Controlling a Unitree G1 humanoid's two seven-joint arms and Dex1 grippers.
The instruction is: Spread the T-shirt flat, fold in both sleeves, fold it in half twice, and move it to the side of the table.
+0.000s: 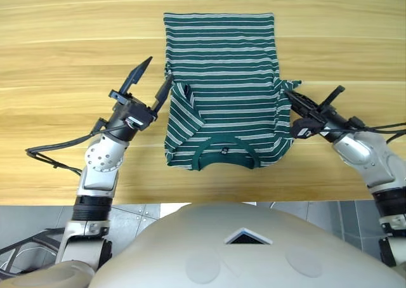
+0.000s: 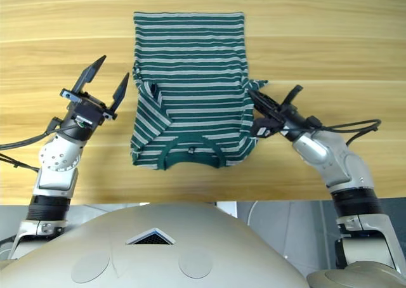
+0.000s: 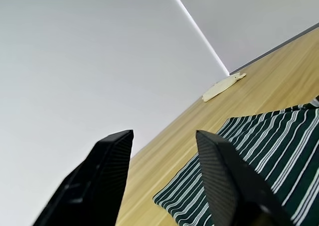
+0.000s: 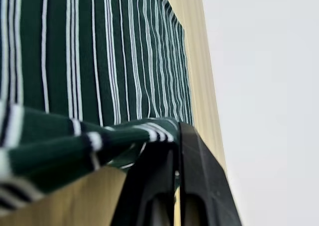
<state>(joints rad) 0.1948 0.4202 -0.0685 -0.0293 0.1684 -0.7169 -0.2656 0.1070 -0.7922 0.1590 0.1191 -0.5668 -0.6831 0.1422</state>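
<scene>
1 T-shirt [image 1: 222, 66] (striped) | 1 table [image 1: 63, 47] | left gripper [image 1: 160, 68] spread | right gripper [image 1: 287, 94] pinching T-shirt

T-shirt [image 1: 222, 78] sleeve edge — hidden between right fingers [image 4: 204, 181].

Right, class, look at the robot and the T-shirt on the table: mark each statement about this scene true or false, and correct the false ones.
1. The T-shirt lies on a wooden table. True.
2. The left gripper is shut on the collar. False: it is open beside the shirt's left edge, holding nothing.
3. The right gripper pinches fabric at the shirt's right edge. True.
4. The shirt is plain red. False: it is green with white stripes.
5. The collar points away from the robot. False: it lies on the near side, towards the robot.
</scene>
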